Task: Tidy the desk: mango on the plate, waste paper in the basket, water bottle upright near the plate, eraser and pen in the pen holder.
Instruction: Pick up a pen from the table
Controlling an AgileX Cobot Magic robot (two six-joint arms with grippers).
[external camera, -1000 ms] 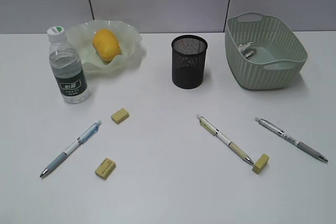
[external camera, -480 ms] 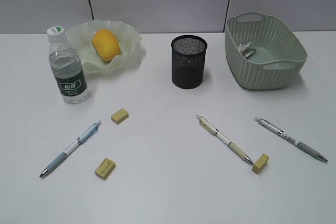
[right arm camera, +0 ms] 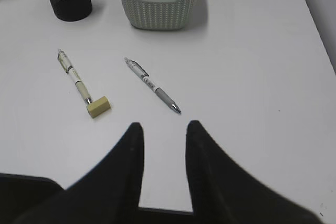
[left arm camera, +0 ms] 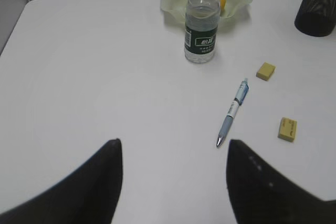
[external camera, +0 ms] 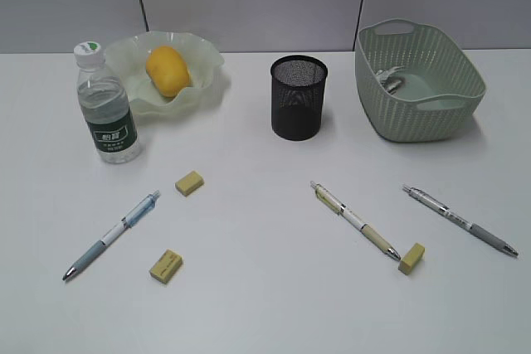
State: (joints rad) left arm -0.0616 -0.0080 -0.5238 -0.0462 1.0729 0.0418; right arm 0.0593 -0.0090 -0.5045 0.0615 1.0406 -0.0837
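The mango (external camera: 168, 70) lies in the ruffled plate (external camera: 209, 80), with the water bottle (external camera: 106, 105) upright beside it. The waste paper (external camera: 390, 79) sits inside the basket (external camera: 419, 113). The black pen holder (external camera: 299, 97) stands mid-desk. Three erasers (external camera: 189, 182) (external camera: 166, 265) (external camera: 411, 258) and three pens (external camera: 112, 235) (external camera: 355, 220) (external camera: 460, 220) lie loose on the desk (external camera: 265, 304). My left gripper (left arm camera: 174, 142) hangs open and empty, short of the blue-grey pen (left arm camera: 233, 111). My right gripper (right arm camera: 165, 124) is open more narrowly, empty, just short of the grey pen (right arm camera: 153, 85). Neither arm shows in the exterior view.
In the right wrist view the desk's front edge runs under the fingers and its right edge lies far right. In the left wrist view the desk's left edge shows at the far left.
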